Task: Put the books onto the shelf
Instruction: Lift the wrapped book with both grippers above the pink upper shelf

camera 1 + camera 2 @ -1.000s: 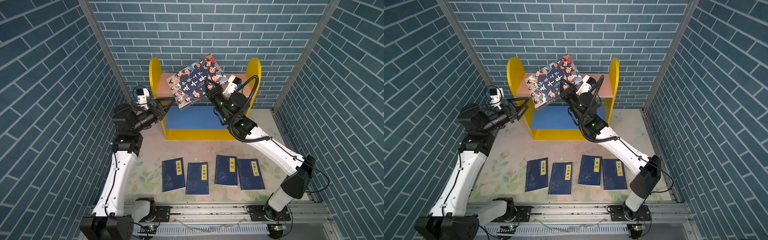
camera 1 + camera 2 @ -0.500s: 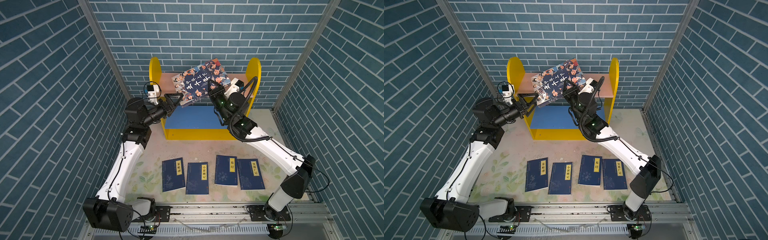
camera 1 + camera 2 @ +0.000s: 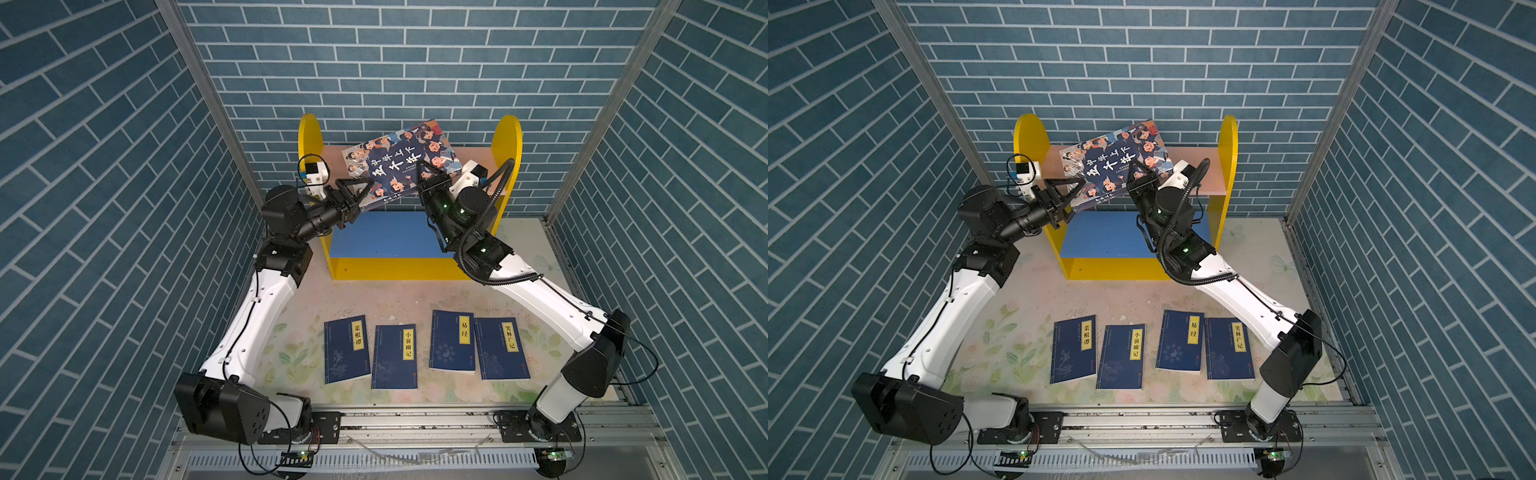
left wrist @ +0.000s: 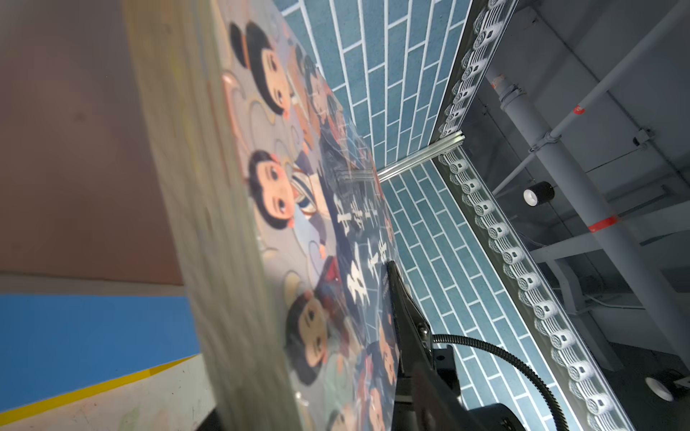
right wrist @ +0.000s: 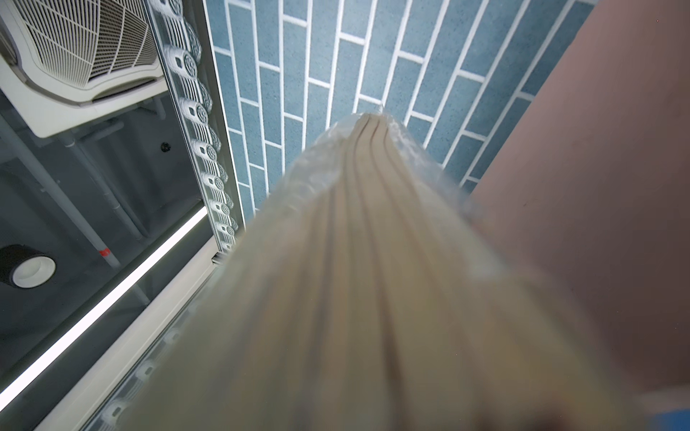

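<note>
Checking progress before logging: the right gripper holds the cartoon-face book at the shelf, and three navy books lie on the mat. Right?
Not three: both top views show four navy books on the mat. The right gripper does hold the cartoon-face book at the shelf.

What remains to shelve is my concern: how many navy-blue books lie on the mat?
4, side by side on the floral mat in front of the shelf: leftmost book, second book, third book, rightmost book. None looks hidden.
</note>
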`<action>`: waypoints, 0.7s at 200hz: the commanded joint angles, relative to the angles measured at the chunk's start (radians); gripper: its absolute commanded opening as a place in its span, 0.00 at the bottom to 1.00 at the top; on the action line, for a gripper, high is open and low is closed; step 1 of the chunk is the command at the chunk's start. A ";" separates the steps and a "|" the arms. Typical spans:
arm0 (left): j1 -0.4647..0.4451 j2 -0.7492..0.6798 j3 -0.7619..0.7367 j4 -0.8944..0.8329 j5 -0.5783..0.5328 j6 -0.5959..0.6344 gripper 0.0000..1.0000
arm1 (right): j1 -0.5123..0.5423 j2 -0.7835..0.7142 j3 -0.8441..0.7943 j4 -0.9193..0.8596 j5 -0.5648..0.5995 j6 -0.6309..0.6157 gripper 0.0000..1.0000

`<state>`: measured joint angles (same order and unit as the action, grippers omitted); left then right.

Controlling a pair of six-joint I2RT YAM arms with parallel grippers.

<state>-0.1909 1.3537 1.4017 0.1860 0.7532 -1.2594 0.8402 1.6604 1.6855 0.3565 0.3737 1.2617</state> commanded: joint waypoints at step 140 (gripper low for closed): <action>0.074 0.028 0.155 -0.171 -0.035 -0.089 0.00 | 0.006 -0.113 -0.095 0.119 -0.080 0.115 0.27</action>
<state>-0.1738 1.3712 1.5005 -0.0360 0.7670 -1.3083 0.8394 1.6241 1.5803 0.3828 0.3824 1.4208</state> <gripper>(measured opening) 0.284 0.278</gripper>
